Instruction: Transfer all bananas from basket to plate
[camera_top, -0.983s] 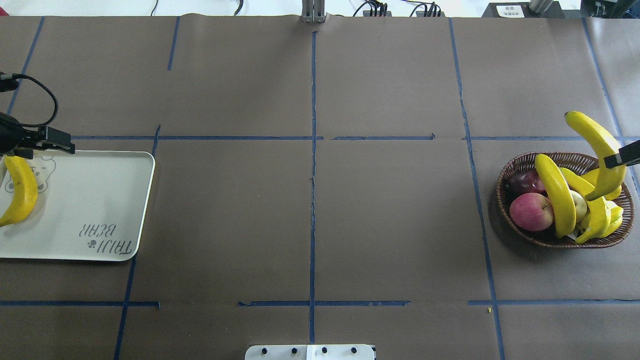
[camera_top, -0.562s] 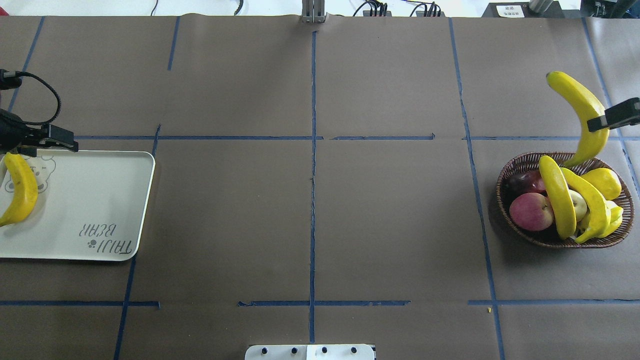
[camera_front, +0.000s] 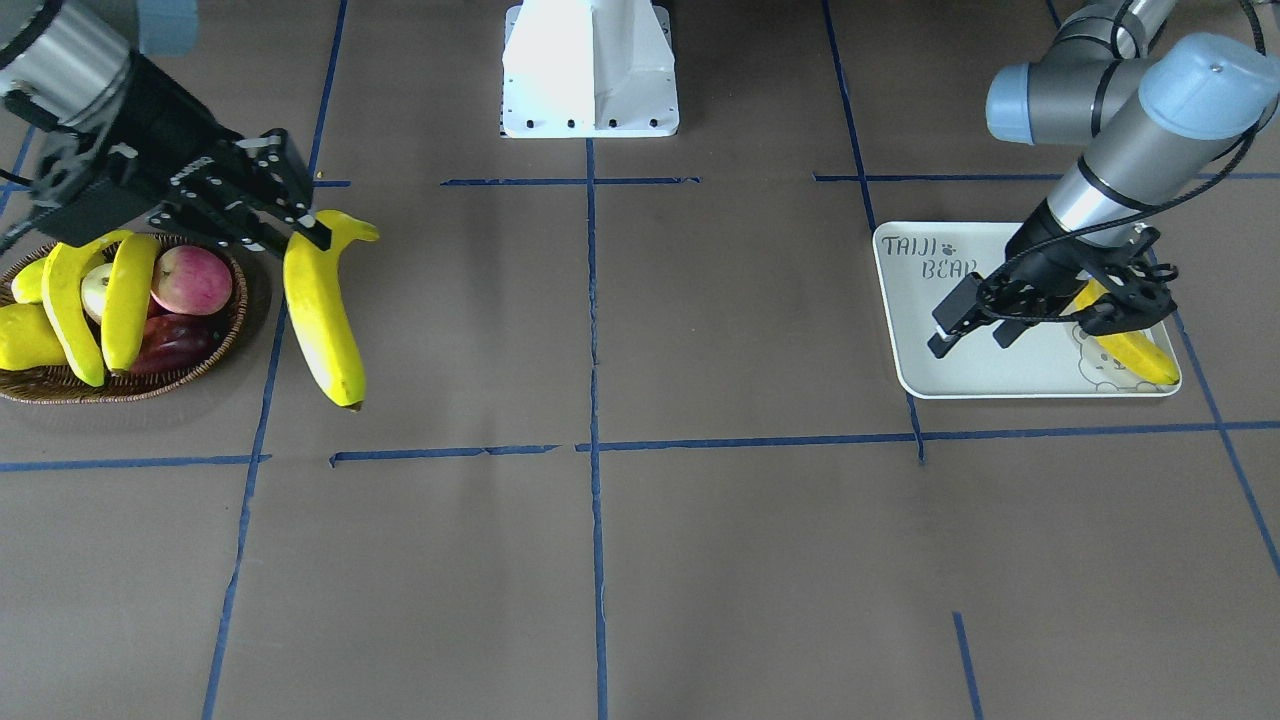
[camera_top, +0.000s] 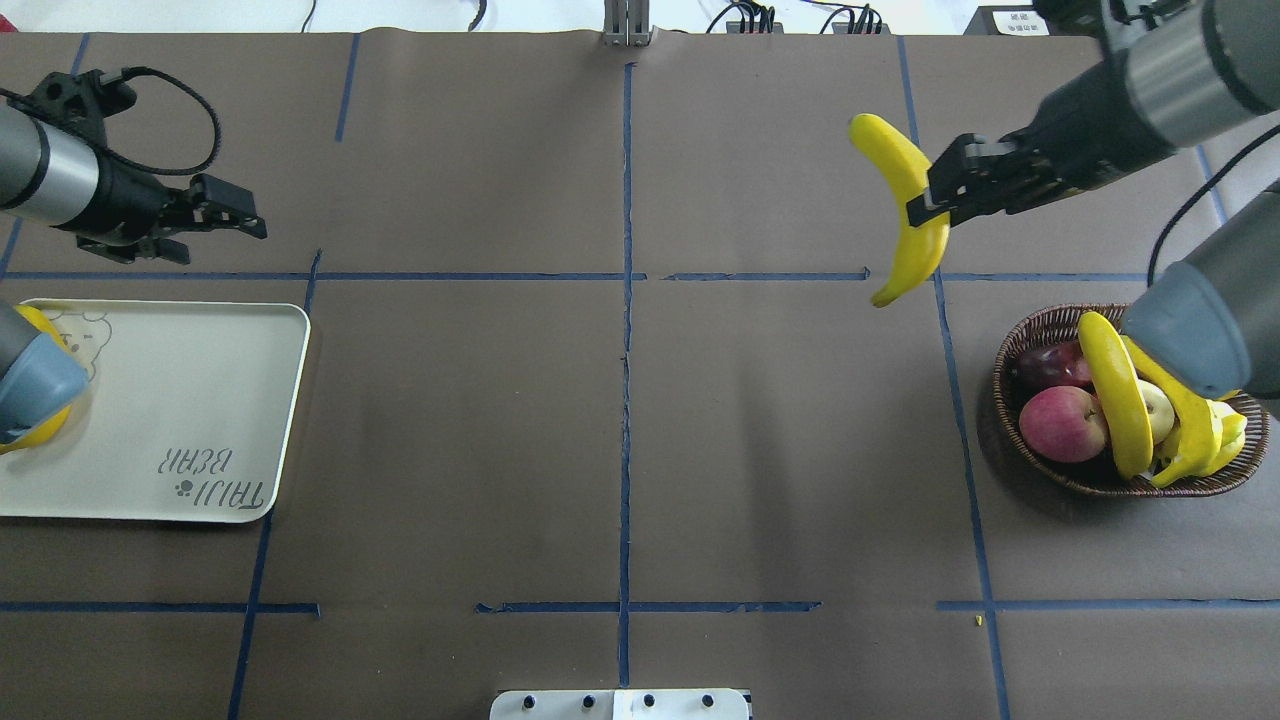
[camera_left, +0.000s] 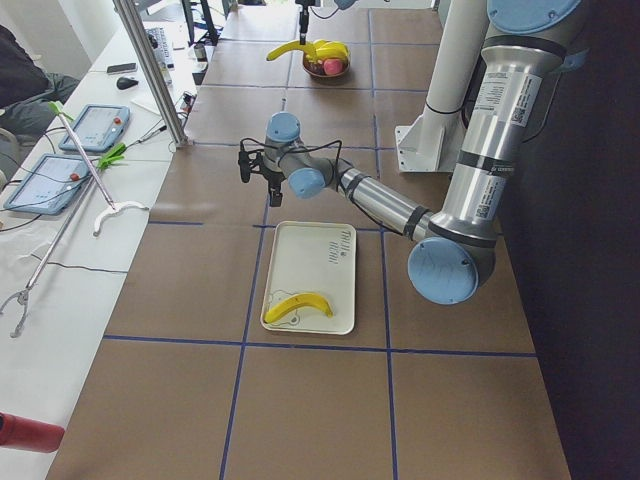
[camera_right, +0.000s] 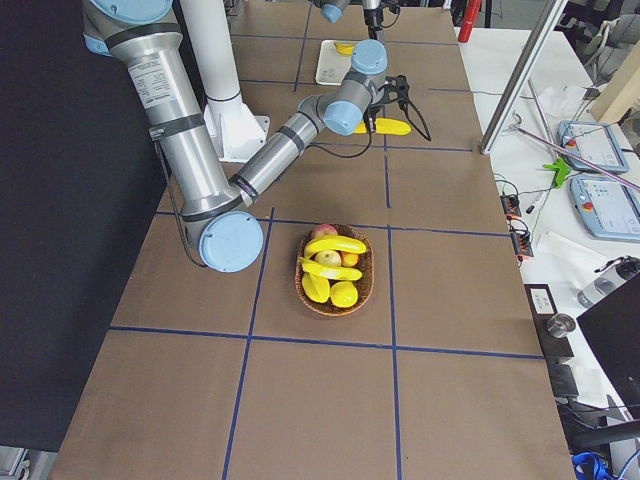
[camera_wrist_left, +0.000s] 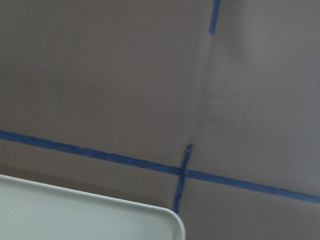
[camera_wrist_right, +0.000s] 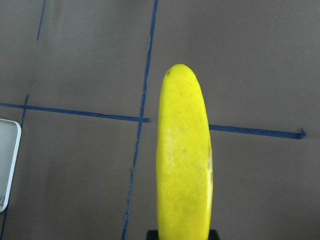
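Wicker basket (camera_top: 1045, 318) on the tabletop (camera_top: 620, 450) holds two bananas (camera_top: 1110, 400) among apples (camera_top: 1062, 424). Level with it, the white plate (camera_top: 180, 400) carries one banana (camera_front: 1135, 352). Farther off, the right jaws grip a fourth banana (camera_top: 910, 215) in the air, clear of the basket. The left jaws stand open and empty, just past the plate's far edge.

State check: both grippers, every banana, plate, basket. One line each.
right gripper: shut on held banana, raised, clear of the basket.
held banana: in the air, over bare table.
left gripper: open, empty, raised.
plate banana: lying on the plate.
plate: holds one banana.
basket: holds first banana, second banana, apples.
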